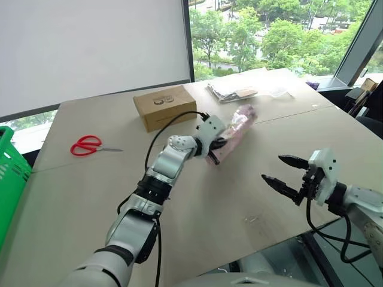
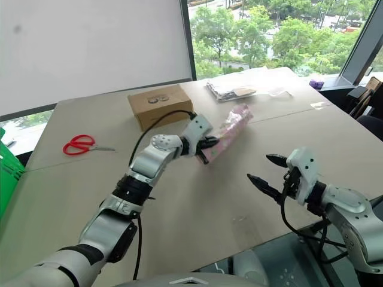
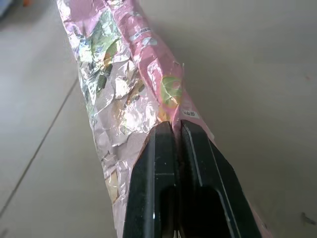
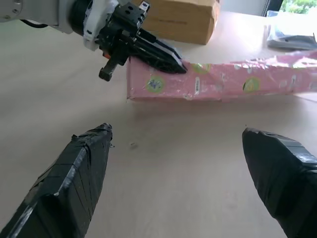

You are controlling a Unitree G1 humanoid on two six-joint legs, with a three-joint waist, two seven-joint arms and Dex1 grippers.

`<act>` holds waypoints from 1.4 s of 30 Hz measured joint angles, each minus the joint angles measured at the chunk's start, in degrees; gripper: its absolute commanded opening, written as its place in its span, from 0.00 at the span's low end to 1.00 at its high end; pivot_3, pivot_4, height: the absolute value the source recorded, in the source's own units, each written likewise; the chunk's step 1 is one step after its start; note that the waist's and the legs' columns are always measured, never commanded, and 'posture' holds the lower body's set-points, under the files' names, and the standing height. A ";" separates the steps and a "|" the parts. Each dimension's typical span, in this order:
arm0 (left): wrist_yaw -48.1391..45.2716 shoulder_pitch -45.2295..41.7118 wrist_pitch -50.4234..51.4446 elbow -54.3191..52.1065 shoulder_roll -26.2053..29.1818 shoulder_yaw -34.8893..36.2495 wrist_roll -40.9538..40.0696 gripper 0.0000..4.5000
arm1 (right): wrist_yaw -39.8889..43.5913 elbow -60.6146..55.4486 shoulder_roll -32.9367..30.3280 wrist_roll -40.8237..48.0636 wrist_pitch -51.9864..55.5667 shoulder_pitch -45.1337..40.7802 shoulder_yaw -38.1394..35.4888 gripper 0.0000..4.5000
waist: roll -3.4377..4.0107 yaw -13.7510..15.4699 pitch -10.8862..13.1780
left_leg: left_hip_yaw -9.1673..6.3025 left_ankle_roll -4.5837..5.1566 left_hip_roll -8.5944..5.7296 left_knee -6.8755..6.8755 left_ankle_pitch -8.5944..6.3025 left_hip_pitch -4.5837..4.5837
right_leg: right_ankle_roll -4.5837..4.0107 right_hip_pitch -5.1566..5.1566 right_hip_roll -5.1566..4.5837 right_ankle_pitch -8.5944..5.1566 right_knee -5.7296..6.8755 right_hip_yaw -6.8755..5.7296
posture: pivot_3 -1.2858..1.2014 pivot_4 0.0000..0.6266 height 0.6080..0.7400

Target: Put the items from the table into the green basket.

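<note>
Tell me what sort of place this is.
Probably an office or lab room several floors up: a large window overlooks treetops, a white screen stands behind, and a big plain table serves as workspace.

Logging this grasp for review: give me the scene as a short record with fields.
left gripper: shut on the near end of the pink pack
pink pack: long, held aslant over the table, far end by the seam
right gripper: open, holding nothing, above the table's near right edge
scissors: flat on the table, far left, untouched
basket: at the table's left edge
box: cardboard, behind the pack
clear bags: far side of the table
</note>
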 measured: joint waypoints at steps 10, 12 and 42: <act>8.19 -8.66 -0.77 -1.06 13.25 16.81 -1.54 0.02 | 0.77 1.46 3.25 3.61 1.08 -14.55 3.85 1.00 | -0.16 0.79 0.19 | -0.11 0.00 0.06 -0.01 0.00 -0.21 | -0.01 -0.22 0.01 0.03 0.00 -0.07 | 0.52 0.00 1.00; 9.10 -8.98 -0.52 -2.79 18.16 19.71 -1.60 0.02 | 0.89 3.10 5.60 4.92 2.03 -21.47 5.95 1.00 | -0.18 1.09 0.22 | -0.09 0.00 0.08 -0.01 0.00 -0.20 | -0.03 -0.25 -0.01 0.04 0.00 -0.05 | 0.53 0.00 1.00; 6.33 32.49 -2.82 -3.03 52.69 54.25 3.58 0.02 | 7.79 11.89 18.52 12.19 5.62 -42.72 15.86 1.00 | -0.93 13.36 -0.08 | -1.44 -0.36 -0.39 0.00 -0.04 -1.81 | -0.47 -1.26 -1.23 0.24 -0.07 -1.78 | 0.61 0.00 1.00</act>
